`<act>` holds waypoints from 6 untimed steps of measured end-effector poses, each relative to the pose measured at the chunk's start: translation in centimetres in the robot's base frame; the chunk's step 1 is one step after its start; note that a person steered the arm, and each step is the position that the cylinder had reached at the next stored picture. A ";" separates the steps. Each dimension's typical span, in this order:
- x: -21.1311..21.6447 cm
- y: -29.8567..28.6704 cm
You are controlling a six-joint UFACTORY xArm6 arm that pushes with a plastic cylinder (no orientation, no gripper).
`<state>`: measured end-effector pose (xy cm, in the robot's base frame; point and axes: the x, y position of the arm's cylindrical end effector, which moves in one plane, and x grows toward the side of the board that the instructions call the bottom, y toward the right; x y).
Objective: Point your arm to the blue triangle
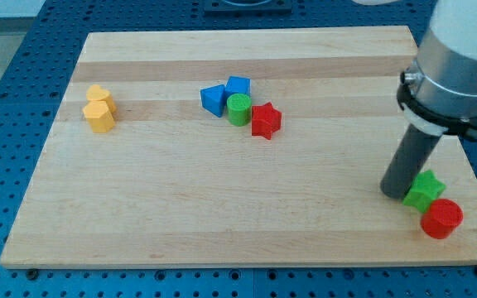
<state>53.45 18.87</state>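
Blue triangle [213, 99] sits far-centre on the wooden board [222, 207], leftmost of a 4-block cluster. Touching it on the right: blue cube [238, 85], slightly farther back, and green cylinder [238, 109], just nearer. Red star [265, 120] is on the right end of the cluster, against the green cyl. Two yellow blocks [99, 108] pressed together at far left, well apart from the cluster; shapes unclear, roughly hexagonal. My tip [394, 194] is down on the board at near right, well apart from the blue triangle, just left of and touching or nearly touching a green star [425, 189]. Red cylinder [442, 218] is next to that star, nearer the board's edge. No jaws on this rig, plain rod, holding nothing.
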 end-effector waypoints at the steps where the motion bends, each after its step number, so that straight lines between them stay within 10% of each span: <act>1: -0.1 1.4; 6: -6.5 -28.0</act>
